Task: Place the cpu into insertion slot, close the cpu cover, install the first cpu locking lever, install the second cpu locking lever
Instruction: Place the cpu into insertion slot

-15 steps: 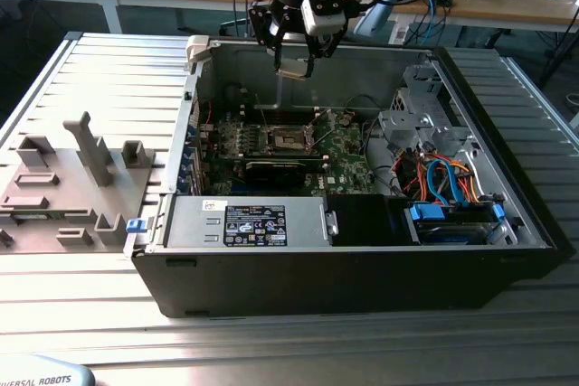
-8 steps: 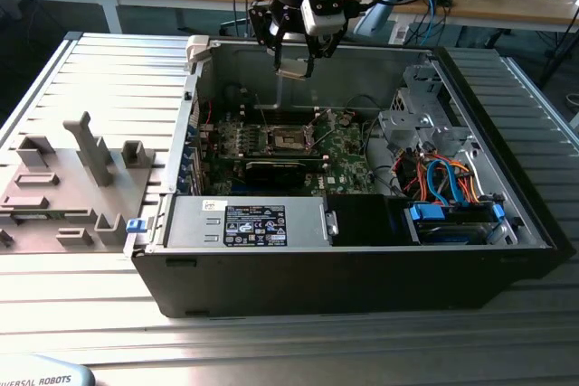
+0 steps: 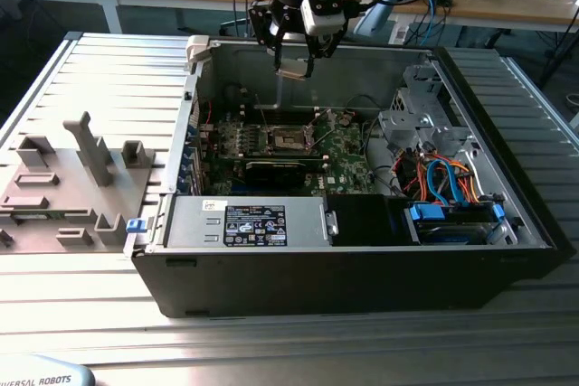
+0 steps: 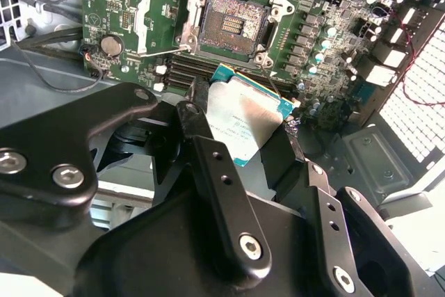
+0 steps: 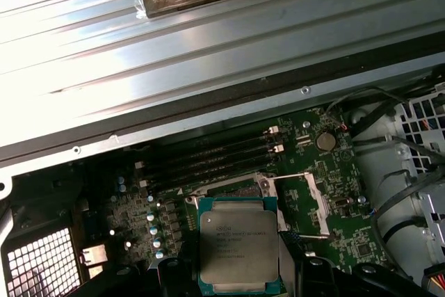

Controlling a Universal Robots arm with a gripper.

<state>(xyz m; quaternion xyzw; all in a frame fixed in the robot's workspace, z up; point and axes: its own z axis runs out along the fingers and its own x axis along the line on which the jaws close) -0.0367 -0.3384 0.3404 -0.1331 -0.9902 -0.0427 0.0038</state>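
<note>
Gripper [image 4: 245, 117] clamped on the cpu [image 5: 240, 241] — held above the bare insertion slot [image 4: 233, 22], cpu cover [image 4: 143, 12] open beside it

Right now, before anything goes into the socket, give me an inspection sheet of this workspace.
Surface: ribbed metal table, carrying an open computer case.
Job's things: cpu held in the air above the case; insertion slot empty; cpu cover swung open beside it.
Clutter: grey fixture tray at the exterior view's left.
End effector: shut on the cpu, above the case.
Cables: orange and blue cables inside the case, at the exterior view's right.
Surroundings: wooden bench behind, with loose items.
</note>
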